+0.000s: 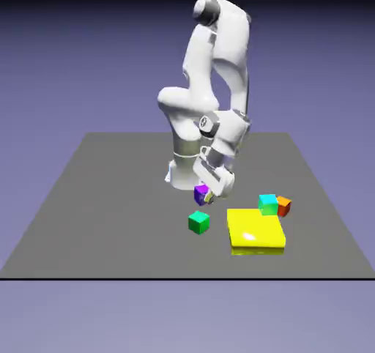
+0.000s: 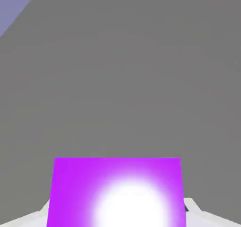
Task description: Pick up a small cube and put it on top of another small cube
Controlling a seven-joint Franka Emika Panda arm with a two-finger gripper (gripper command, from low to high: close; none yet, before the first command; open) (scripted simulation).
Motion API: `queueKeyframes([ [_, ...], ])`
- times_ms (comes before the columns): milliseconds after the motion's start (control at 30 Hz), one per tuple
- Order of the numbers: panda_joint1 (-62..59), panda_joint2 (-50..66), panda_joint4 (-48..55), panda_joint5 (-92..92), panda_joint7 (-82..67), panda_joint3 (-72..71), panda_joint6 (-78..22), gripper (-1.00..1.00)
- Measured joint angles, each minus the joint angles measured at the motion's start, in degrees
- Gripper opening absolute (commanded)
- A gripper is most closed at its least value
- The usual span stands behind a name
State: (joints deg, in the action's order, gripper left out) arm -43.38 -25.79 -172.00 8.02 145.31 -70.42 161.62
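The small purple cube (image 1: 201,194) hangs above the table, with my gripper (image 1: 206,195) shut on it. In the hand view this purple cube (image 2: 116,192) fills the bottom middle and hides most of my fingertips (image 2: 192,206). A green cube (image 1: 198,222) of about the same size rests on the grey table (image 1: 110,198), a little below and slightly toward the exterior view's left of the held cube. The hand is tilted, so the hand view shows mostly bare table beyond the cube.
A flat yellow block (image 1: 254,231) lies to the exterior view's right of the green cube. On its back edge sits a teal cube (image 1: 268,204), and behind the block a small orange cube (image 1: 283,206).
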Motion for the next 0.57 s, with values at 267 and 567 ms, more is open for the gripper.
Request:
queueKeyframes([
  [267, -16.6, 0.6, 0.6, 0.9, 1.3, -15.4, 6.4, -1.0],
  [567, -32.4, 1.2, 1.2, 1.8, 2.5, -30.0, 12.3, 1.0],
])
